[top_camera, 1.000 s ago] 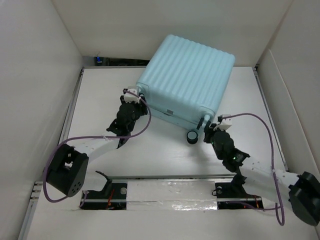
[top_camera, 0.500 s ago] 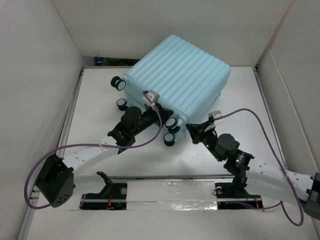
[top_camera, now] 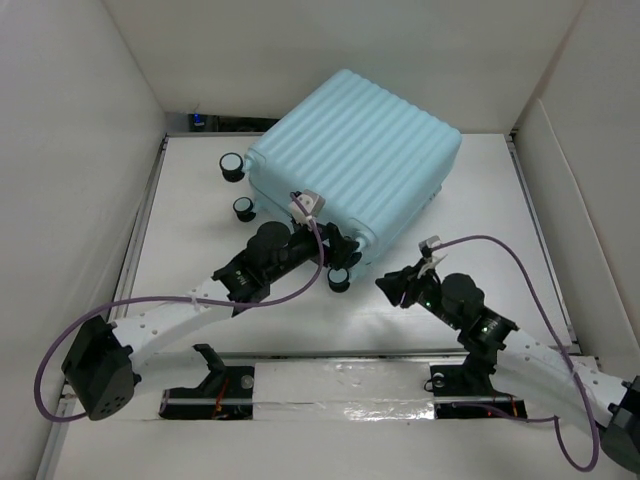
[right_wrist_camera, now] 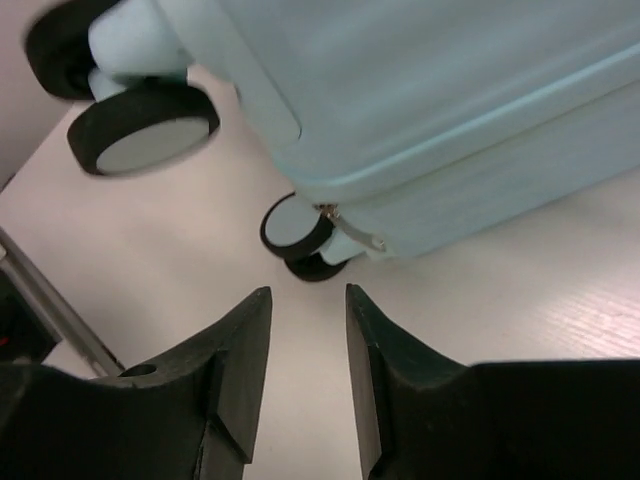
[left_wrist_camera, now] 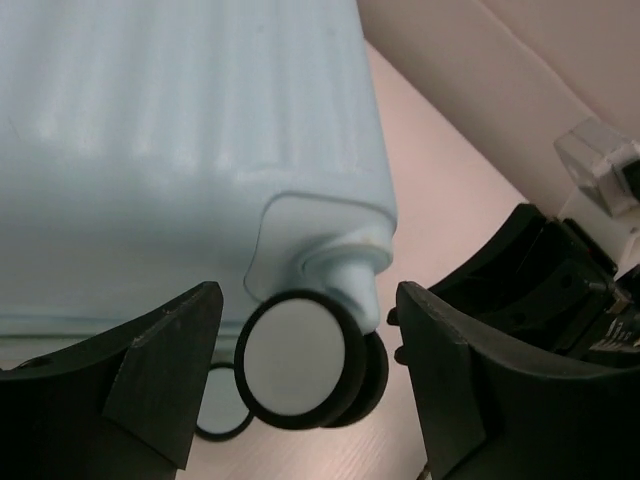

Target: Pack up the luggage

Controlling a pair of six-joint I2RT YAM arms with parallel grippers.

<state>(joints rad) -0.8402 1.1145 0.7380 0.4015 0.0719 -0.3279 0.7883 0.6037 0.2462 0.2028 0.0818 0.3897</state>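
Drawn back from the closed, ribbed pale-aqua hard-shell suitcase [top_camera: 360, 150] near the white table's [top_camera: 500, 200] far edge, the right gripper [right_wrist_camera: 307, 300] is shown parted, empty; the left gripper [left_wrist_camera: 308, 310] is spread astride a black-and-white wheel [left_wrist_camera: 295, 362], suggesting release.

Pale aqua ribbed hard-shell luggage [top_camera: 355, 150] lying flat on the white tabletop [top_camera: 480, 210], an end effector on either side of its lower corner.

In the overhead view the luggage fills the upper centre, its wheeled edge facing lower left. The left end effector [top_camera: 335, 245] sits at that edge, with a black-and-white spinner wheel [left_wrist_camera: 295, 360] between its fingers [left_wrist_camera: 160, 360], clear of both. The right end effector [top_camera: 392, 285] lies right of centre, near the corner but apart from it.
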